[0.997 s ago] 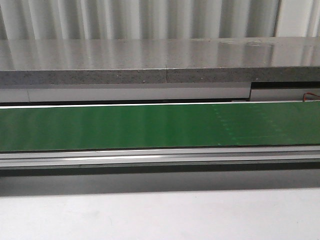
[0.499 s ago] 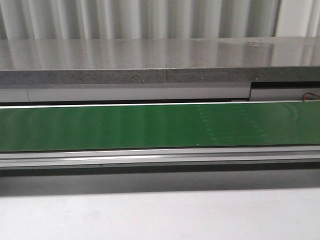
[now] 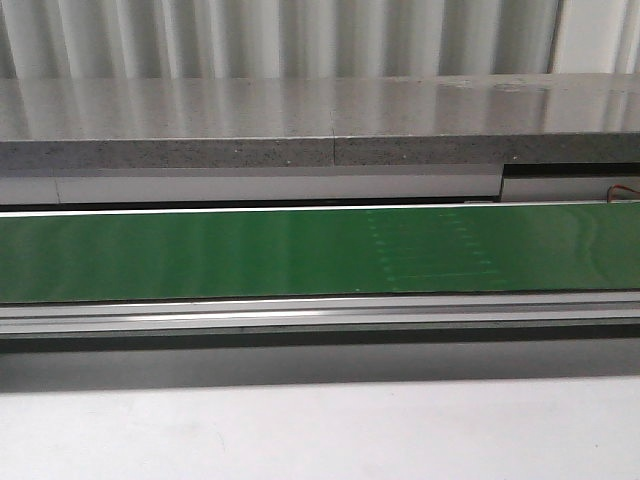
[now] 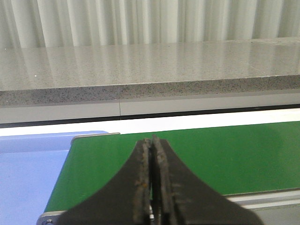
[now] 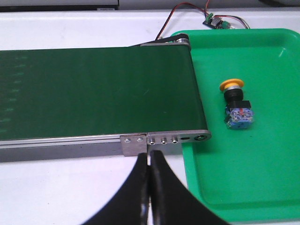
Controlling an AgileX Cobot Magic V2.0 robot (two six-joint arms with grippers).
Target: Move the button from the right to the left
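Observation:
The button (image 5: 236, 103), with a yellow cap, black body and blue-and-white block, lies on its side in a green tray (image 5: 272, 178) past the right end of the green belt (image 5: 93, 89). My right gripper (image 5: 149, 157) is shut and empty, over the white table just before the belt's end frame, to the left of the button. My left gripper (image 4: 153, 143) is shut and empty, over the belt's left end (image 4: 225, 154). The front view shows only the bare belt (image 3: 200, 255); no button or gripper is in it.
A blue surface (image 4: 28, 168) adjoins the belt's left end. A grey stone ledge (image 3: 320, 125) runs behind the belt. A small circuit board with wires (image 5: 213, 21) lies behind the tray. White table (image 3: 320, 435) lies in front of the belt.
The faint stitched seam on the belt has shifted leftward, so the belt is running to the left. Nothing else has changed in the front view.

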